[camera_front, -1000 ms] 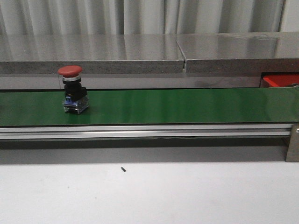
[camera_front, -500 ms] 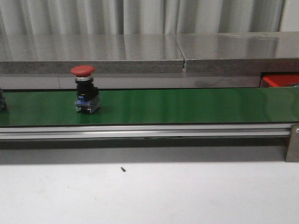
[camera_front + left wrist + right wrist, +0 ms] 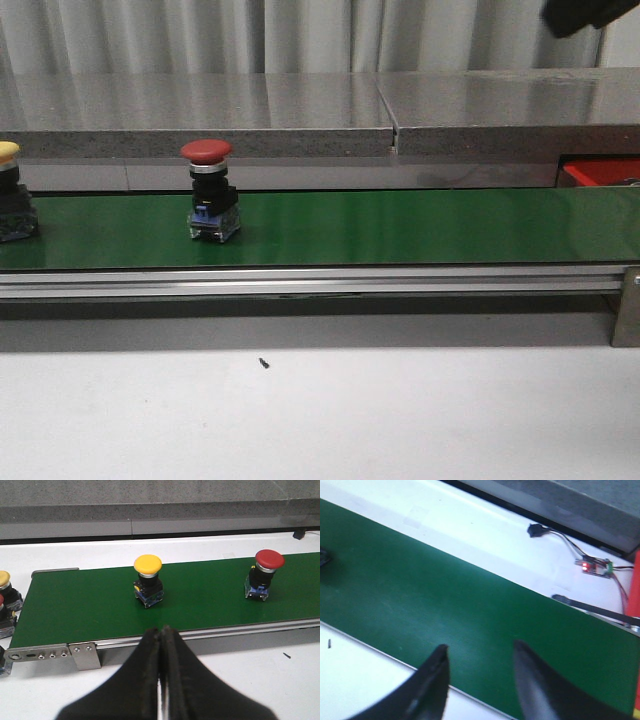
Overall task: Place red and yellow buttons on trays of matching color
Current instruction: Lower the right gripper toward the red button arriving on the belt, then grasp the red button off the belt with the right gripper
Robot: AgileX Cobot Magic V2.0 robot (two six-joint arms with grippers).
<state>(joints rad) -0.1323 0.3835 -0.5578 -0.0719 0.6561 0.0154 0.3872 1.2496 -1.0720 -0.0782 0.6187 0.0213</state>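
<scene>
A red button (image 3: 210,204) stands upright on the green belt (image 3: 400,228), left of middle; it also shows in the left wrist view (image 3: 264,573). A yellow button (image 3: 12,204) stands on the belt at the far left edge, and shows in the left wrist view (image 3: 148,580). My left gripper (image 3: 162,629) is shut and empty, in front of the belt, nearer the yellow button. My right gripper (image 3: 480,650) is open and empty above the belt's near edge; a dark part of that arm (image 3: 580,14) shows at the top right. A red tray (image 3: 600,172) sits far right.
A grey stone ledge (image 3: 300,110) runs behind the belt. The belt's metal rail (image 3: 300,280) runs along the front, with a bracket (image 3: 627,305) at the right. More buttons (image 3: 6,600) lie off the belt's left end. A small circuit board with wires (image 3: 592,566) lies behind the belt.
The red button has ridden the belt to the right. The yellow button has come into view at the left edge. A dark arm part has appeared at the top right.
</scene>
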